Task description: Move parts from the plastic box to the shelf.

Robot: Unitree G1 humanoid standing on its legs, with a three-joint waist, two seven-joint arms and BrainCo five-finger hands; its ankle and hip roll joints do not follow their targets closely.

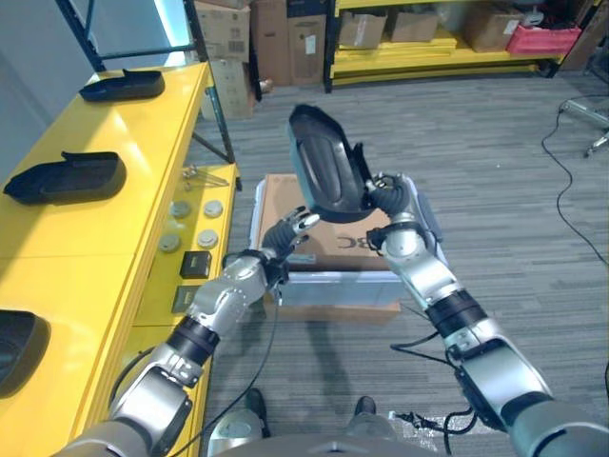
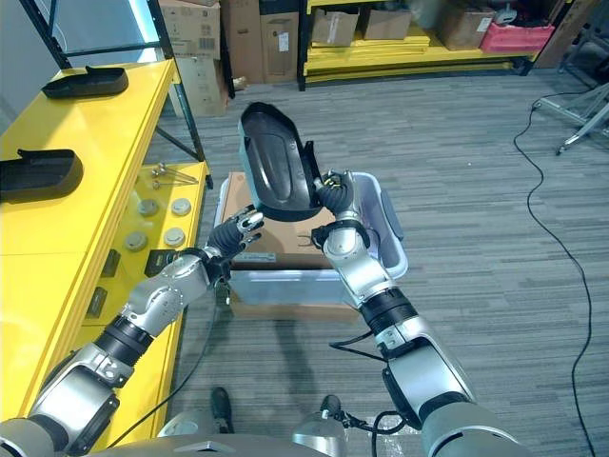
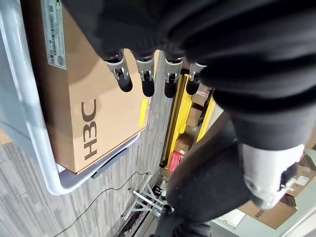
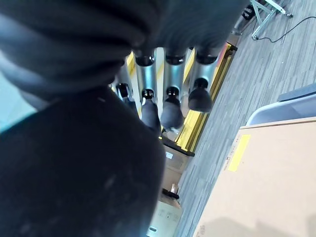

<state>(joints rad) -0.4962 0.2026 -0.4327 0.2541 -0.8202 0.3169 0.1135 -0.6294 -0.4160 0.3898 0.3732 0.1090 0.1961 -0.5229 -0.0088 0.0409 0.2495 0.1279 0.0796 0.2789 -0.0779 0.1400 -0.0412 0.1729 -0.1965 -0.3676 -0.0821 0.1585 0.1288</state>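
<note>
A black moulded plastic part [image 1: 328,167] is held upright in the air above the clear plastic box [image 1: 343,288], with my right hand [image 1: 388,195] shut on its lower right edge. In the right wrist view the part [image 4: 74,168] lies against the palm, under the curled fingers [image 4: 170,106]. My left hand [image 1: 285,233] hovers open at the box's left rim, below the part and apart from it, its fingers [image 3: 148,84] relaxed over a cardboard carton [image 3: 98,108] that lies in the box. The yellow shelf [image 1: 95,248] runs along my left.
Three more black parts [image 1: 67,176] [image 1: 122,88] [image 1: 19,347] lie on the shelf's top. Small round pieces [image 1: 190,224] and a black block [image 1: 197,264] sit on its lower ledge. Cardboard boxes [image 1: 285,38] and a second yellow rack [image 1: 438,52] stand at the back.
</note>
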